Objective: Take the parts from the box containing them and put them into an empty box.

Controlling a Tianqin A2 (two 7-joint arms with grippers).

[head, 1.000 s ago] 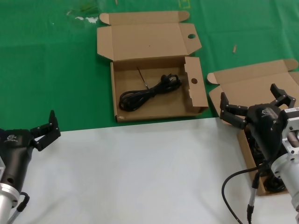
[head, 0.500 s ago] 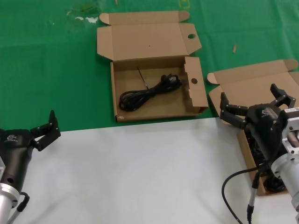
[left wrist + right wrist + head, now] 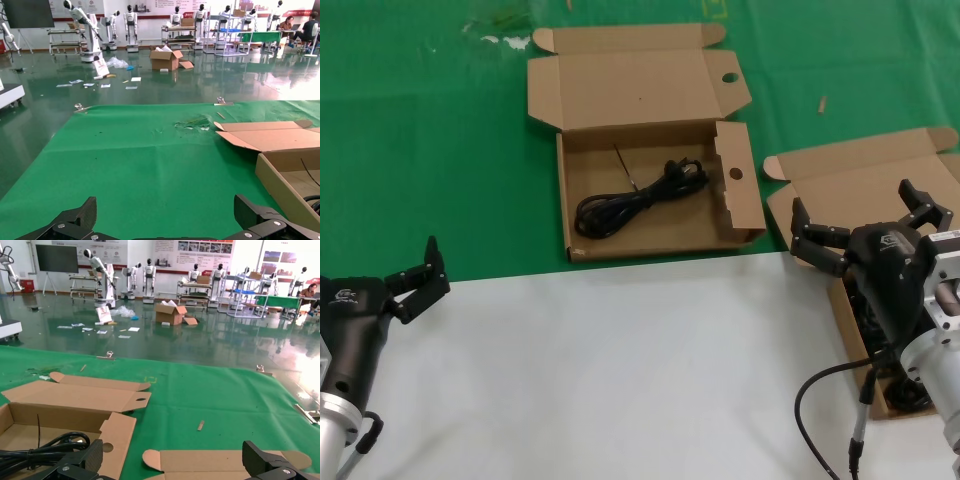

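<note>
Boxes: 2, both lids open | holed-flap box [image 3: 650, 215] mid-cloth: 1 cable bundle [image 3: 638, 199] | plain-lid box [image 3: 865, 185] at right edge: cables, count unclear | right gripper [image 3: 865, 225] above it, fingers spread, empty | left gripper [image 3: 415, 280] at left edge, fingers spread

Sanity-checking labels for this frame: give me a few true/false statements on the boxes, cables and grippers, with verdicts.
1. A coiled black power cable lies inside the wide brown cardboard box with round-holed flaps. True.
2. The left gripper holds a cable. False: open and empty, over the white surface.
3. The right gripper is open above the plain-lidded cardboard box. True.
4. The holed box's lid is closed. False: it is folded open.
5. Black cables show inside the plain-lidded box. True.
</note>
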